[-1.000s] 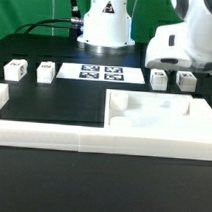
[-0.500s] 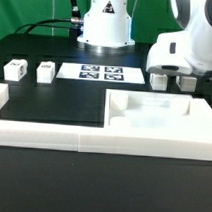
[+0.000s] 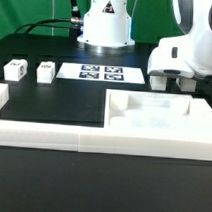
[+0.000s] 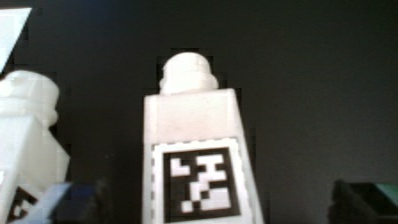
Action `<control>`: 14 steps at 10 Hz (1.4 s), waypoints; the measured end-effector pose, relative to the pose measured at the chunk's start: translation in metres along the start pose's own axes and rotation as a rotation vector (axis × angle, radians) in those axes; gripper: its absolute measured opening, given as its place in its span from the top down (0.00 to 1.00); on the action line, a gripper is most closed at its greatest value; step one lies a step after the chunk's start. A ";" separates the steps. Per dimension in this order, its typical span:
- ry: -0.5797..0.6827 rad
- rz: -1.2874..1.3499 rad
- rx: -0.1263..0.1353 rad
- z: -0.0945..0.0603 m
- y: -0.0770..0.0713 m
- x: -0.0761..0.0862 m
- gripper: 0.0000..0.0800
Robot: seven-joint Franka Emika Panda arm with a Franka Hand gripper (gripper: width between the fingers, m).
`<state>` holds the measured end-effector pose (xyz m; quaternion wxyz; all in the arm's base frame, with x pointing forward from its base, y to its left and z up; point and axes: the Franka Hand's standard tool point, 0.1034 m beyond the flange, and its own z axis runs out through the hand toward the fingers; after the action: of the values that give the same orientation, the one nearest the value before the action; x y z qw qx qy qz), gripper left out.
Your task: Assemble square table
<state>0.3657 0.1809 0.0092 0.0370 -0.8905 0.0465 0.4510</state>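
The square table's white slab (image 3: 159, 116) lies flat in the corner of the border bars, on the exterior view's right. Two white tagged leg blocks (image 3: 13, 70) (image 3: 45, 69) stand at the back on that view's left. My gripper (image 3: 171, 85) is low behind the slab and covers the spot there. In the wrist view, a leg block (image 4: 196, 150) with a rounded peg and a tag sits between my fingers (image 4: 63, 205), with a dark gap on each side. The gripper (image 4: 217, 205) is open around it. Another leg block (image 4: 27, 130) stands beside it.
The marker board (image 3: 100, 72) lies at the back centre, in front of the arm's white base (image 3: 105, 24). Long white border bars (image 3: 52, 140) run along the front and up both sides. The surface is black.
The gripper has come down behind the slab until it straddles a leg block. Its jaws have stayed open.
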 end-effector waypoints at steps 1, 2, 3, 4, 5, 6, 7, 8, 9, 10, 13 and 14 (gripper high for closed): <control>0.000 0.000 0.000 0.000 0.000 0.000 0.36; 0.000 0.000 0.000 0.000 0.000 0.000 0.53; 0.000 0.000 0.000 0.000 0.000 0.000 0.64; 0.000 0.000 0.000 0.000 0.000 0.000 0.64; 0.000 0.000 0.000 0.000 0.000 0.000 0.64; 0.000 0.000 0.000 0.000 0.000 0.000 0.64; 0.000 0.000 0.000 0.000 0.000 0.000 0.64; 0.000 0.000 0.000 0.000 0.000 0.000 0.64; -0.005 -0.006 0.002 -0.005 0.002 -0.001 0.64; -0.022 -0.031 0.012 -0.035 0.008 -0.007 0.64; 0.023 -0.029 0.026 -0.072 0.015 -0.024 0.64; 0.039 -0.029 0.029 -0.071 0.014 -0.021 0.64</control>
<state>0.4085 0.1600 0.0677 0.0553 -0.8991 0.0410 0.4322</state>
